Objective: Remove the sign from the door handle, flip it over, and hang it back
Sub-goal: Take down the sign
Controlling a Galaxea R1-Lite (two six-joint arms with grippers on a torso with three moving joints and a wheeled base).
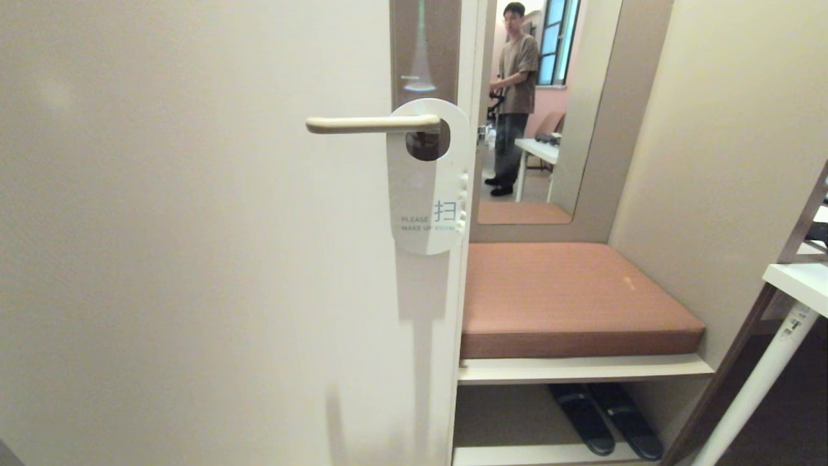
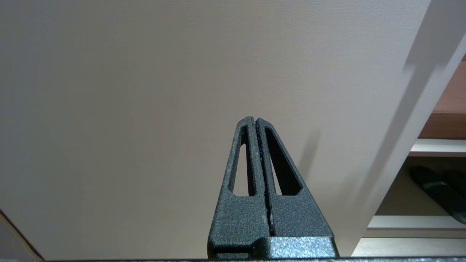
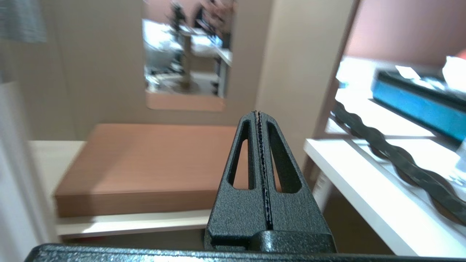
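The sign (image 1: 427,194) hangs by its hole on the cream door handle (image 1: 372,123), white face out with blue "PLEASE MAKE UP ROOM" lettering. The handle sticks out leftward from a brown plate (image 1: 424,45) near the door's right edge. Neither arm shows in the head view. My left gripper (image 2: 255,119) is shut and empty, pointing at the plain cream door face. My right gripper (image 3: 257,112) is also shut and empty, facing the brown cushioned bench; sign and handle are outside both wrist views.
Right of the door, a brown cushion (image 1: 569,298) lies on a bench shelf with dark slippers (image 1: 608,417) beneath. A mirror (image 1: 550,110) behind shows a standing person. A white table (image 1: 799,278) with a slanted leg stands at far right, carrying a blue box (image 3: 418,98).
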